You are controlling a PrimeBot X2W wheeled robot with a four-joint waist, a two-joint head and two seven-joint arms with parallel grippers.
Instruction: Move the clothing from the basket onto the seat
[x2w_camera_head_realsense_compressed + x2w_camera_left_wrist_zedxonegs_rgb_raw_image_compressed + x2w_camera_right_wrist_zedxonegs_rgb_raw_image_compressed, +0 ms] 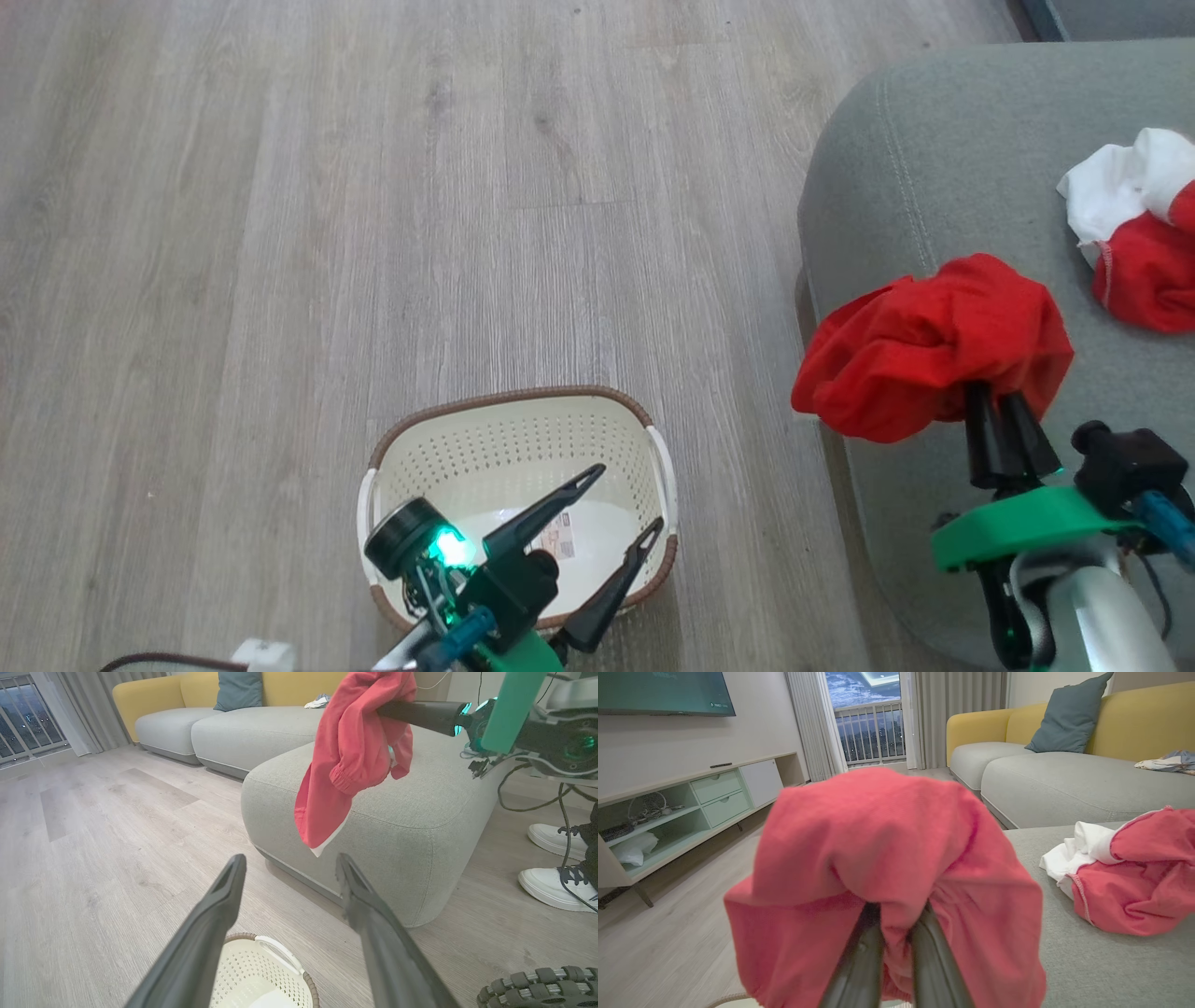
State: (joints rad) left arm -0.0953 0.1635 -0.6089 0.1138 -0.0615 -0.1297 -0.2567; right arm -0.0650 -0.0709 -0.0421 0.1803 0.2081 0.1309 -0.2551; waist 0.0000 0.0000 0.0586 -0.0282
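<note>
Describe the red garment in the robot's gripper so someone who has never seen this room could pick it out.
Find the big grey-green seat at the right of the head view. At its left edge a bunched red garment hangs from the right gripper, which is shut on it. Unlike the red-and-white garment lying on the cushion, it is held in the air.

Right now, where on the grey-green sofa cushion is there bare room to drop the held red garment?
Bare upholstery on the grey-green fabric seat runs from its stitched left seam to the crumpled red-and-white garment, beyond the held red garment. Crowded: the seat's right side, where the crumpled one lies, and the near edge around the right gripper's fingers.
</note>
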